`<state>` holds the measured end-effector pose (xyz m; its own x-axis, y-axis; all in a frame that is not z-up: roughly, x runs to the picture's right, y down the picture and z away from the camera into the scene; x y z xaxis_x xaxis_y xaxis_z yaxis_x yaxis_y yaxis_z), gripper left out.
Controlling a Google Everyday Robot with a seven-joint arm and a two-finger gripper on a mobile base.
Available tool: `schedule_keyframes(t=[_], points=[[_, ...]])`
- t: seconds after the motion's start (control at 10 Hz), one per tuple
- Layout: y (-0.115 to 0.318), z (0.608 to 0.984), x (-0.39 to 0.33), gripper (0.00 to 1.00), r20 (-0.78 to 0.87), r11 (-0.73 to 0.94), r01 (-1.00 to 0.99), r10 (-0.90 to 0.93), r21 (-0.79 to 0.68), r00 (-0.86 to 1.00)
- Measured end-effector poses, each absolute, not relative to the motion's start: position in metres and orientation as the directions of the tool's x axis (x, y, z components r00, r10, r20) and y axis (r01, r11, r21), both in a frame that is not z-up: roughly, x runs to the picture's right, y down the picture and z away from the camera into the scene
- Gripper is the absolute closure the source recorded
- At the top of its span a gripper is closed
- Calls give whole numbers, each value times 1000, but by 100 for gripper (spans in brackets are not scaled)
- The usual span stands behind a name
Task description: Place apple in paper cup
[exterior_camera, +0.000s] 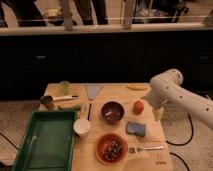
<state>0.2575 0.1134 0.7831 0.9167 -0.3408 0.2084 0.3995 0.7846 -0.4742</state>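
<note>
The apple is small and orange-red. It sits on the wooden table just right of a dark purple bowl. The white paper cup stands upright near the table's left side, next to the green tray. My white arm reaches in from the right. My gripper hangs down at the table's right edge, a short way right of the apple and slightly nearer the front, apart from it. Nothing shows in it.
An orange bowl with dark contents, a fork and a blue sponge lie at the front. A translucent green cup, a grey cloth, a yellow banana-like piece and a metal can are toward the back and left.
</note>
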Motion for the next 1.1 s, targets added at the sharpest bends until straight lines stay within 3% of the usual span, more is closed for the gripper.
schedule_keyframes(t=[1.1], points=[[120, 829, 263, 20, 278, 778, 427, -330, -460, 902]])
